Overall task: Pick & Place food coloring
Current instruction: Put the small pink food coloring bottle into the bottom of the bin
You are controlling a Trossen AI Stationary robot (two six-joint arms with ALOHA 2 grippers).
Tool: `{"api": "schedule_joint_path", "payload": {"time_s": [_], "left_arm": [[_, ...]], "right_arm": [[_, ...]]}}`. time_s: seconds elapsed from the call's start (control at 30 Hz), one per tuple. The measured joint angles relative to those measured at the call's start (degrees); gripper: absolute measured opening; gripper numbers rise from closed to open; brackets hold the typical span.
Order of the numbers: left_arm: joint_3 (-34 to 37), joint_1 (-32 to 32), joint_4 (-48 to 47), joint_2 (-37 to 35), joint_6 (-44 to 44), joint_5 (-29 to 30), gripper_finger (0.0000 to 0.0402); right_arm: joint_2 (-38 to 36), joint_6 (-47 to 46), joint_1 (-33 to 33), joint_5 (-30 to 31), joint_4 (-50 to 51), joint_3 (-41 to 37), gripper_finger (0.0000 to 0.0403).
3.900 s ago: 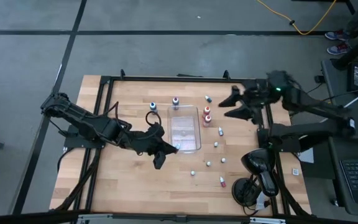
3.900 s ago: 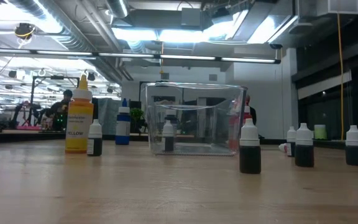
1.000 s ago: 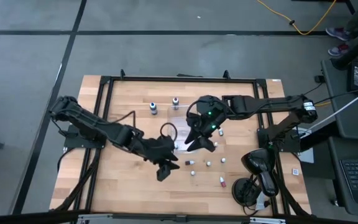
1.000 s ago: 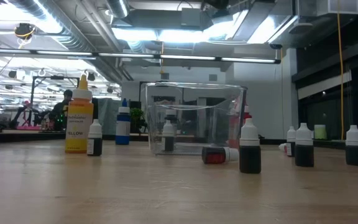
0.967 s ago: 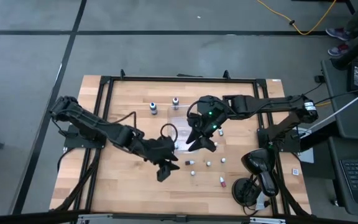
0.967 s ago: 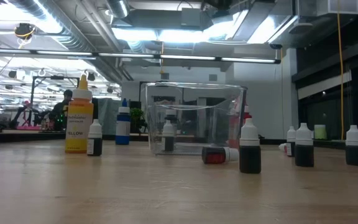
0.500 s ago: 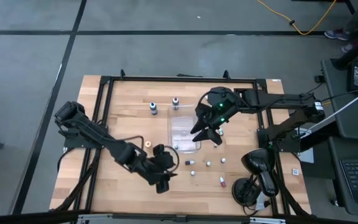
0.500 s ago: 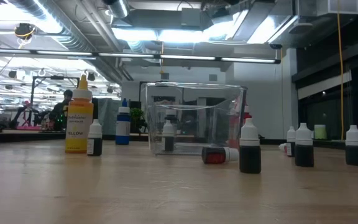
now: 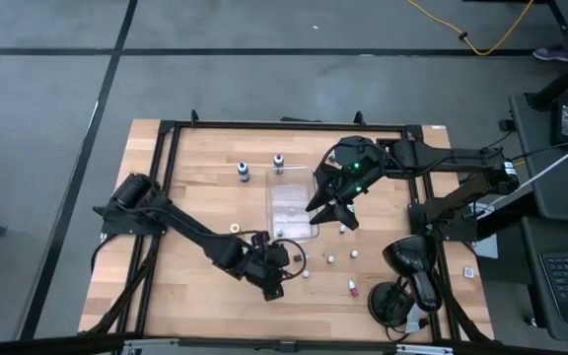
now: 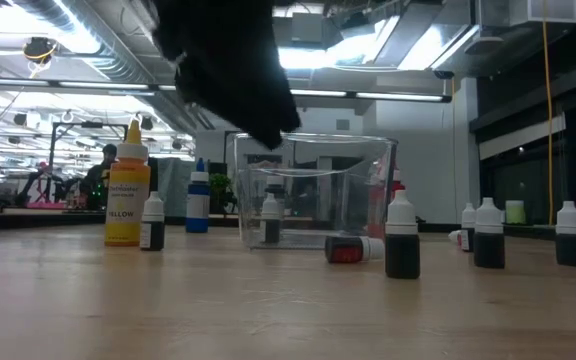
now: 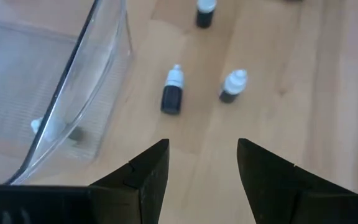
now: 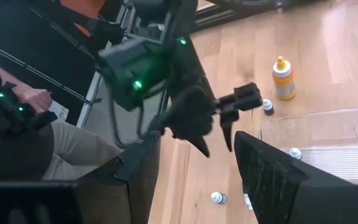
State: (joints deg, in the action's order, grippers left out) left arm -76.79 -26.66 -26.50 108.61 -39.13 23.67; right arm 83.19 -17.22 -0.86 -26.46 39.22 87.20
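Left claw point(image 11: 197, 180) open, empty; right claw point(image 12: 194, 171) open over tray point(image 9: 293, 207).
Three bottles point(image 11: 172, 90) visible ahead; tray wall blurs a fourth.

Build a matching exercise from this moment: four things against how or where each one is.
Things:
1. red bottle
2. yellow bottle
3. left hand
4. clear tray

States:
A. open, nothing between its fingers
B. lying on its side on the table
C. holds a small white-capped bottle
D. standing upright, apart from the tray

Pairs: 1-B; 2-D; 3-A; 4-C
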Motion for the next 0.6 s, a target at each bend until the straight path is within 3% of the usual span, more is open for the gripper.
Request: {"api": "schedule_joint_path", "payload": {"time_s": [0.2,0.4,0.6], "left_arm": [[0.0,2.0,3.5,2.3,1.7,-2.3,0.0182],[0.0,2.1,4.0,2.3,3.3,3.2,0.0182],[-0.1,2.5,6.6,3.2,6.7,2.9,0.0182]], "right_arm": [[-0.1,1.2,0.0,0.0,0.1,0.0,0.0208],[-0.1,2.3,0.0,0.0,0.1,0.0,0.0208],[-0.1,2.7,0.0,0.0,0.1,0.0,0.0208]]}}
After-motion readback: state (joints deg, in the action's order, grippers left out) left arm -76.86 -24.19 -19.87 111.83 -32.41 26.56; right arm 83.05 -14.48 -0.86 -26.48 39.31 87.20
